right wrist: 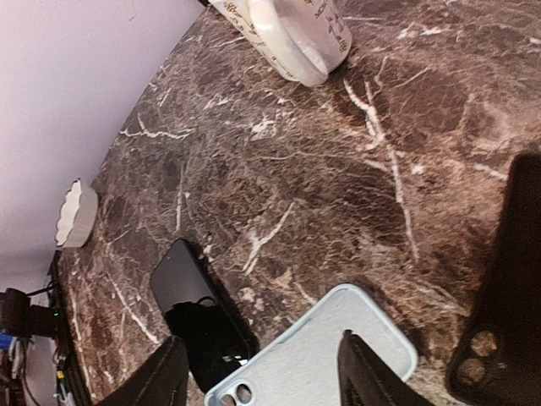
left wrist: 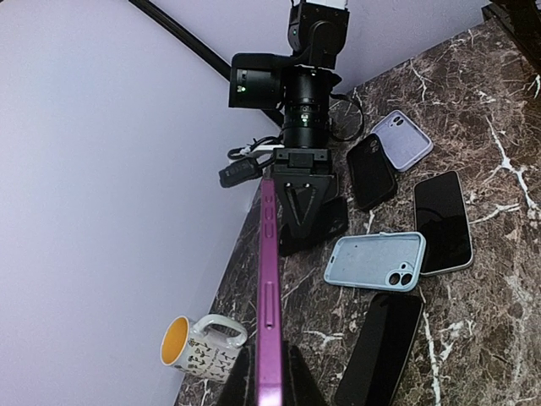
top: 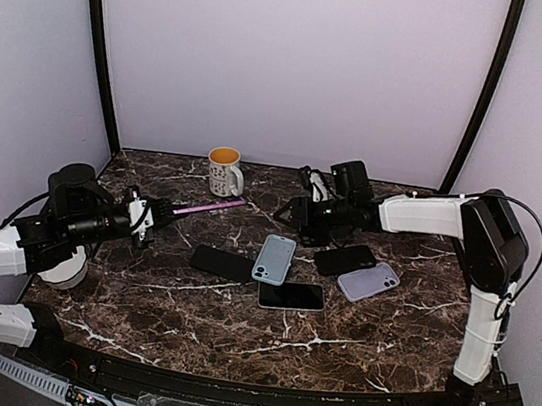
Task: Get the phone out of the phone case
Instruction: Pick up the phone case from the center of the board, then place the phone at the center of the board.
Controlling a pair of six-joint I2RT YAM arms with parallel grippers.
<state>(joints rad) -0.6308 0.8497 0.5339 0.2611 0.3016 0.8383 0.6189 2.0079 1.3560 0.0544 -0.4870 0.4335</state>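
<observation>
**Phone**: slim, magenta-purple, seen edge-on with its side buttons showing. It is pinched at one end by the left hand, whose fingers press together on it, and it juts straight ahead, clear of the table.

**Phone case**: light blue, camera cut-out at one corner, flat on the table directly under the right hand.

**Right hand**: fingers spread, holding nothing.

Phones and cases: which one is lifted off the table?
The purple phone, clamped in the left gripper; the others lie flat on the table.
</observation>
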